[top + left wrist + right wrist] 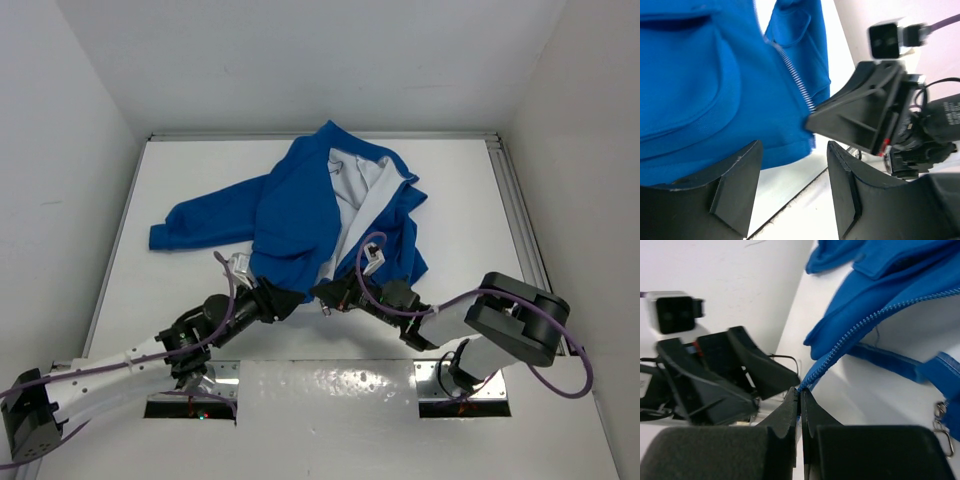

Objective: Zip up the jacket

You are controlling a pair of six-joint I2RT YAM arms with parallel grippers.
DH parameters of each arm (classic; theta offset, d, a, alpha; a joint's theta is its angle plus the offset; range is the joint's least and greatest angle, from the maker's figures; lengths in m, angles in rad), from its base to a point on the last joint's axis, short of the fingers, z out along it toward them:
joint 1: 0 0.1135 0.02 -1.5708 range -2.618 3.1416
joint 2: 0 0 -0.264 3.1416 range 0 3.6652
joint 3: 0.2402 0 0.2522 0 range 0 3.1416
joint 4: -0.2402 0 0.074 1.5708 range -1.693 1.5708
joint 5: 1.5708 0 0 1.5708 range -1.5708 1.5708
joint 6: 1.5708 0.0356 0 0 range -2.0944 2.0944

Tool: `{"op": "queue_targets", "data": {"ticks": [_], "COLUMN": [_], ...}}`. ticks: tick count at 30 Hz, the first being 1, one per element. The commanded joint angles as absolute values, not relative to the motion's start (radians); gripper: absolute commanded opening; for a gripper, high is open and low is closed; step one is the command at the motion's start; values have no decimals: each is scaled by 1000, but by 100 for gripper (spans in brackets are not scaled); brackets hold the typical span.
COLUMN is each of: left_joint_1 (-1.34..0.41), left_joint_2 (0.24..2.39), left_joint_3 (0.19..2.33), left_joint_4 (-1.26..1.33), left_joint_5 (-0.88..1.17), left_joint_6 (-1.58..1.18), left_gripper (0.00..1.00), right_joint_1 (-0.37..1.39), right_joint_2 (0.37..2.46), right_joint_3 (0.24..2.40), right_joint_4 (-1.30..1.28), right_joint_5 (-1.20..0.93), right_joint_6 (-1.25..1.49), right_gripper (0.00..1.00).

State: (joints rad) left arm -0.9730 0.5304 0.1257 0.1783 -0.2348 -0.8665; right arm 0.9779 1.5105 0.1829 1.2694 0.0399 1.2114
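**Jacket unzipped; bottom of zip being pinched at the hem**

Top view: the blue jacket is being shown lying on the white table, from centre to upper centre of the frame. Its front is open, w/ the white lining exposed in a wedge. One sleeve is being stretched toward the left of the frame. Both arms are being held tip to tip at the lower hem, just below frame centre.

Right wrist view: the right gripper is being pressed together on the bottom end of one row of zipper teeth.

Left wrist view: the left gripper is being held spread, w/ nothing between its fingers and the hem just above it.

Progress, as judged: no part of the zip is being seen closed. A small metal pull is being shown dangling at the lower right of the right wrist view, on the other front edge, apart from the pinched row. Approx. everything is being left to do: the two ends joined, then the pull drawn up to the collar.
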Motion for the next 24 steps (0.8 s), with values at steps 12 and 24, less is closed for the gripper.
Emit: {"op": "queue_targets", "data": {"ticks": [12, 24], "left_joint_1": [-965, -963], "left_joint_2": [463, 476], "left_joint_3": [141, 124], "left_joint_4": [250, 271], "left_joint_5": [-178, -189], "left_joint_6": [-874, -874], "left_gripper": [52, 51], "right_joint_1": [977, 977], "right_joint_2": [1454, 1411], "right_joint_3": [232, 235], "right_joint_4": [1681, 1681], "right_joint_5": [-49, -51], "right_joint_6": [1192, 1201], "right_gripper": [0, 0]}}
